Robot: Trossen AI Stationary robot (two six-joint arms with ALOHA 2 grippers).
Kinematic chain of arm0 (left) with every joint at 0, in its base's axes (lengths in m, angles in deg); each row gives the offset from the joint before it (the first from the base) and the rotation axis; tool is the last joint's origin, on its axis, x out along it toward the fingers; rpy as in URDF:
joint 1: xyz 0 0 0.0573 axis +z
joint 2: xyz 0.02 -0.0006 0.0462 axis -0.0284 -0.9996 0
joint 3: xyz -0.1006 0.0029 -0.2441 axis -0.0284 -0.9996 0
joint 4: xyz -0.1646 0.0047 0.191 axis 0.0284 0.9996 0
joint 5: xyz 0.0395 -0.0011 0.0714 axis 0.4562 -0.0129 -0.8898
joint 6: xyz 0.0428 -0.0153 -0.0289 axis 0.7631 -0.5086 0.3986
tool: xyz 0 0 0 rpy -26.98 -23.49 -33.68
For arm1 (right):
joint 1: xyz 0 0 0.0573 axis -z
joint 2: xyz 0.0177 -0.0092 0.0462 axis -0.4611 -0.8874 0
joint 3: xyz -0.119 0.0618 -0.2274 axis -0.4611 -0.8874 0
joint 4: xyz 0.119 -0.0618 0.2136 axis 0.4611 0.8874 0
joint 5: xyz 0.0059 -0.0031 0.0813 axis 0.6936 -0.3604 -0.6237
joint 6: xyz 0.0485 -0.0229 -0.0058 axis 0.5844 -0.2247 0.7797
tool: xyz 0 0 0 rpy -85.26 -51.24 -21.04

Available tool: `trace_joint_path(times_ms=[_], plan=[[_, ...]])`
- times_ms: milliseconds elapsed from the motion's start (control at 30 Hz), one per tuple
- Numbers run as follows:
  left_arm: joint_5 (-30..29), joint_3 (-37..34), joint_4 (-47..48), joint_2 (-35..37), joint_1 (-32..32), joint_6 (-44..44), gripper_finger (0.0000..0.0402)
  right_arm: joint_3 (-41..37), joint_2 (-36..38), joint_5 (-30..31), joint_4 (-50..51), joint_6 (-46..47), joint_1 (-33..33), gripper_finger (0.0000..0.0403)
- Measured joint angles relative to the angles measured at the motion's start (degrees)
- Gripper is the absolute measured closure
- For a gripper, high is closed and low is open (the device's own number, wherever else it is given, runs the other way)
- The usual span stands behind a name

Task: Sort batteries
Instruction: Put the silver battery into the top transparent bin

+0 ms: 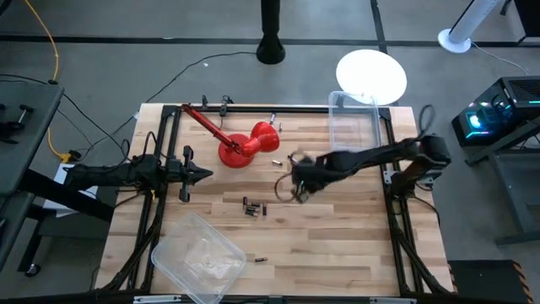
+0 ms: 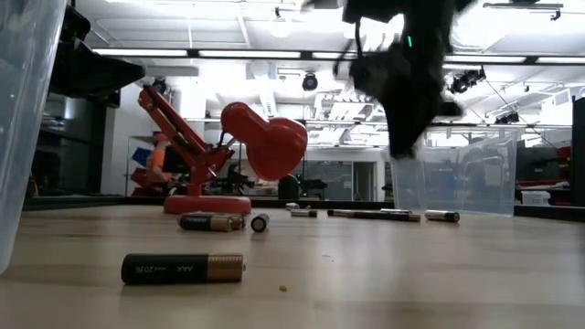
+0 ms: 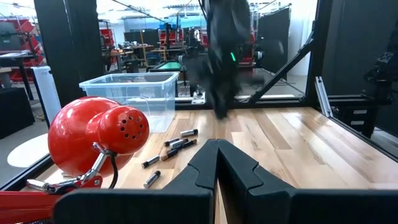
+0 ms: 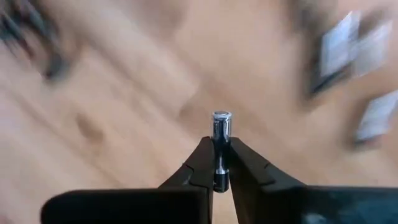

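Batteries [image 1: 254, 207] lie scattered mid-table, small dark cylinders, some with copper-coloured ends; we see one alone near the front edge [image 2: 183, 268]. At the left edge the left gripper [image 1: 205, 175] waits, its jaws together on nothing. Just right of it stands the red lamp [image 1: 251, 145], and a clear bin [image 1: 198, 257] sits at the near left corner. Right of centre, the right gripper [image 4: 221, 163] hangs above the wood, clamped on a silvery battery [image 4: 221, 127] that stands up between its tips. A second clear bin [image 1: 354, 127] sits at the far right. We see bare wooden table [image 1: 337, 236] along the near right, workshop beyond.
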Motion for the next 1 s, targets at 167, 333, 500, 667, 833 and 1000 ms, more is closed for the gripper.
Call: trace_joint_path(times_ms=[167, 333, 500, 667, 833, 1000], plan=[[0.0, 0.0, 0.0, 0.0, 0.0, 0.0, 0.0401, 8.8, 6.7, 15.0, 13.9, -0.3, 3.1, 0.0392], [0.0, 0.0, 0.0, 0.0, 0.0, 0.0, 0.0402, 11.5, 11.1, 24.2, 26.7, -0.8, 9.9, 0.0393], [0.0, 0.0, 0.0, 0.0, 0.0, 0.0, 0.0401, 11.1, 14.1, 27.4, 33.6, -1.8, 18.2, 0.0391], [0.0, 0.0, 0.0, 0.0, 0.0, 0.0, 0.0402, 6.6, 16.2, 26.6, 30.1, -8.1, 23.8, 0.0360], [0.0, 0.0, 0.0, 0.0, 0.0, 0.0, 0.0401, 2.1, 17.6, 21.8, 23.3, -13.5, 26.9, 0.0300], [0.0, 0.0, 0.0, 0.0, 0.0, 0.0, 0.0402, 1.1, 19.8, 20.3, 21.8, -14.0, 25.2, 0.0248]])
